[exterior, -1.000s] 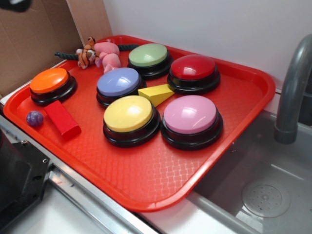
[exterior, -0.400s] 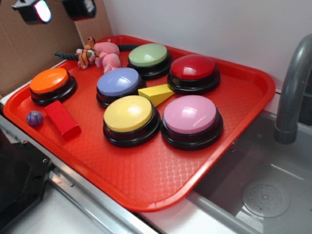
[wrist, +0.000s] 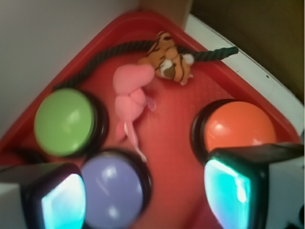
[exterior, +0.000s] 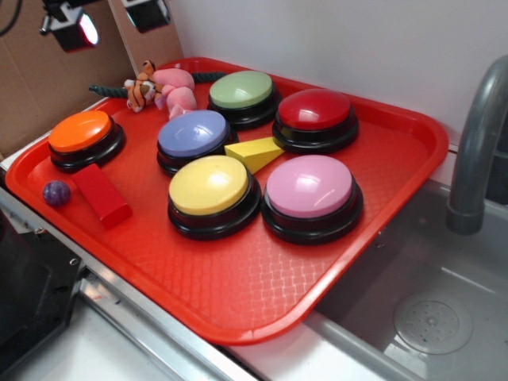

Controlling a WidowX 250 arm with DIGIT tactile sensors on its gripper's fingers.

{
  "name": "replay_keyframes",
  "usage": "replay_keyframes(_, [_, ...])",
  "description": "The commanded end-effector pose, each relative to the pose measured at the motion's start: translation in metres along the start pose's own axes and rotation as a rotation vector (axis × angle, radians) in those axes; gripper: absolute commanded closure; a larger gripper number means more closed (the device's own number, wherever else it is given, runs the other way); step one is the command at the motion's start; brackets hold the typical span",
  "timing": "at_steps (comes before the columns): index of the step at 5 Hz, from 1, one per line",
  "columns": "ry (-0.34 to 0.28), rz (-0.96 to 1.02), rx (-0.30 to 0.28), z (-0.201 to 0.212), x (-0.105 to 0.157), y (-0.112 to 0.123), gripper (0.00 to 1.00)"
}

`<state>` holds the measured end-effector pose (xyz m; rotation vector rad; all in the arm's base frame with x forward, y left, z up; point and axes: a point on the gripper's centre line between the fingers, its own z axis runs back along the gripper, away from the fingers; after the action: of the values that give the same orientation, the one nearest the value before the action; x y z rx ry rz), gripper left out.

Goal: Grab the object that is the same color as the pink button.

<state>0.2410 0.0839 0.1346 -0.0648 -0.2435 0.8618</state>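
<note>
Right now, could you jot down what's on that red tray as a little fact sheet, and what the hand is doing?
tray: red tray beside a sink
buttons: pink button, yellow, lavender, green, red, orange
target: pink bunny, far corner, touching tiger plush
other items: yellow wedge, red block, purple ball, dark rope
hand: open, empty, above the bunny's corner

The pink bunny (exterior: 176, 89) and the striped tiger (exterior: 140, 86) look like soft, matt plush cloth. The pink button (exterior: 309, 186) has a smooth glossy plastic dome on a shiny black base, and the red tray (exterior: 262, 278) is plastic with a fine rough grid texture. The faucet (exterior: 479, 135) looks like matt grey metal, and the cardboard (exterior: 32, 87) behind is dull brown paper.
</note>
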Motion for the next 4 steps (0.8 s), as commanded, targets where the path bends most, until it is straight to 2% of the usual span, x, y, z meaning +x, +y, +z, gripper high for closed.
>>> replay_keyframes(1, [-0.157, 0.281, 0.082, -0.032, 0.042, 0.005, 0.0])
replay_keyframes(2, [-0.259, 0.392, 0.184, -0.061, 0.055, -0.004, 0.0])
replay_keyframes(3, [-0.204, 0.38, 0.108, -0.088, 0.068, -0.017, 0.0])
replay_keyframes(4, [-0.169, 0.373, 0.14, -0.11, 0.072, -0.021, 0.0])
